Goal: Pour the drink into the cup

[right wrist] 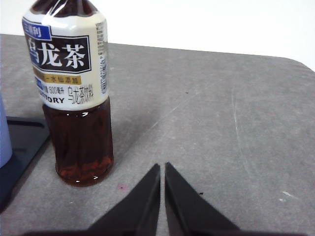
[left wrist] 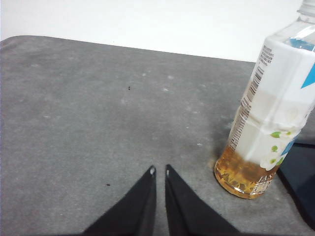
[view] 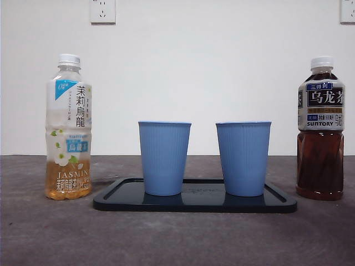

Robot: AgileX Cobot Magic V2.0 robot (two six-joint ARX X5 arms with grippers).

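Black tray [view: 194,204] sits nearest on the grey surface [view: 177,238], two blue cups [view: 164,158] [view: 243,158] upright on it; insides hidden. Jasmine tea bottle [view: 68,127] stands left, nearly empty; dark oolong bottle [view: 320,128] right, both capped. Left claw [left wrist: 159,170] and right claw [right wrist: 162,166] pinched nearly closed, holding nothing, each near its bottle. Arms out of front view.

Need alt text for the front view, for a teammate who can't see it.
Two blue cups stand upright on a black tray, between a capped, nearly empty jasmine tea bottle and a capped, fuller dark oolong bottle. No gripper shows.
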